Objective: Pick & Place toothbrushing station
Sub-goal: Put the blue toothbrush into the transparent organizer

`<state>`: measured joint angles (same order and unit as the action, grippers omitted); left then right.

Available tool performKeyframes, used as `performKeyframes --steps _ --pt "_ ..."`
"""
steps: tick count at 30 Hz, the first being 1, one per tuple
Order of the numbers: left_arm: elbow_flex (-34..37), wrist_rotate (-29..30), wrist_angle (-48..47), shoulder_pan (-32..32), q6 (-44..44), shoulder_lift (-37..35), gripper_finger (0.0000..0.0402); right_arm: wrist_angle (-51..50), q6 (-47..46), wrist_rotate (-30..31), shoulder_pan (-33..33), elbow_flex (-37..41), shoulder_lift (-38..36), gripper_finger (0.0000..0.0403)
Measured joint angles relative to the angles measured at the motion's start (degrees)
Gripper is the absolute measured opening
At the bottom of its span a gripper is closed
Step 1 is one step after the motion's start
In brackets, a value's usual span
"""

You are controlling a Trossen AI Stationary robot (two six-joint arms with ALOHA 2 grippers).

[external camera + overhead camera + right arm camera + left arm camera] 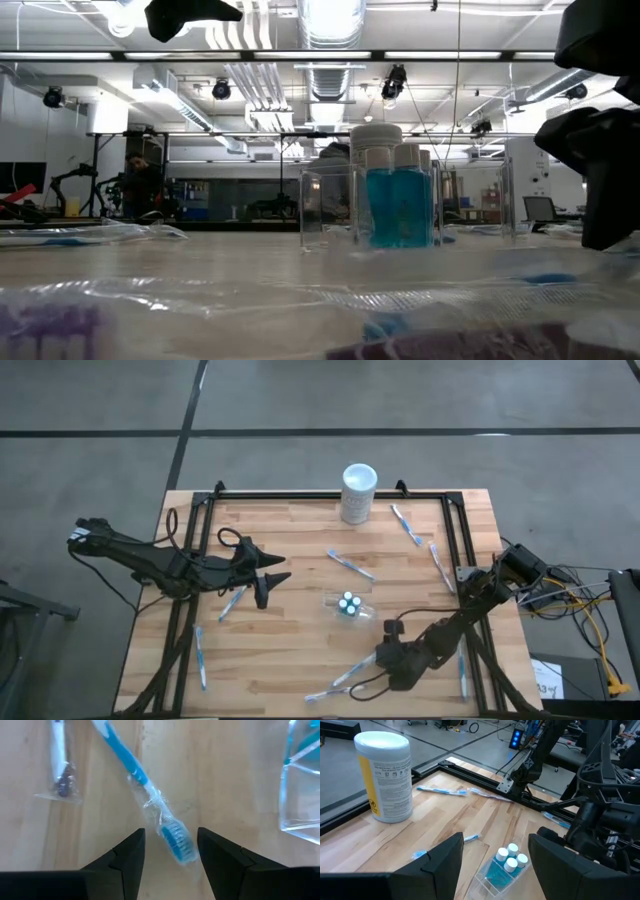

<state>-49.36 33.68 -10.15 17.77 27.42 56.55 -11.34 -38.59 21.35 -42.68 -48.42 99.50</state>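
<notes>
The right gripper (166, 851), open and empty, hung over a wrapped toothbrush (150, 802) at the frame's bottom middle. Next, I'd guess, drop and pinch. The left gripper (268, 582) waited, open.

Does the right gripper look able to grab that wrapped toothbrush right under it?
Probably yes. The right gripper is open, its fingers straddling the brush head of the wrapped toothbrush, which lies flat on bare wood with nothing between them.
</notes>
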Motion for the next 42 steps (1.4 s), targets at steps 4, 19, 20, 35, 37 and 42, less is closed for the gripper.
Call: performKeyframes --steps 4,19,20,35,37,42 --pt "0.0 0.01 0.0 0.01 0.02 0.0 0.023 0.16 0.0 -0.8 -0.02 0.12 0.0 0.0175" --pt "0.0 -0.01 0.0 0.0 0.01 0.0 0.023 0.07 -6.9 -6.85 0.09 0.8 0.04 0.0109" --pt "0.0 -0.01 0.01 0.01 0.0 0.0 0.023 0.19 -7.98 -6.89 0.11 0.96 0.04 0.0106" --pt "0.0 0.01 0.0 0.01 0.0 0.0 0.023 -0.04 -8.2 -8.31 0.07 0.2 0.0 0.0027" --pt "0.0 -0.01 0.0 0.0 0.0 0.0 0.023 -0.04 -8.07 -8.34 0.04 0.09 0.0 0.0018" --pt "0.0 -0.01 0.0 -0.01 0.0 0.0 0.023 -0.23 -7.97 -8.22 0.04 -0.55 -0.04 0.0015"
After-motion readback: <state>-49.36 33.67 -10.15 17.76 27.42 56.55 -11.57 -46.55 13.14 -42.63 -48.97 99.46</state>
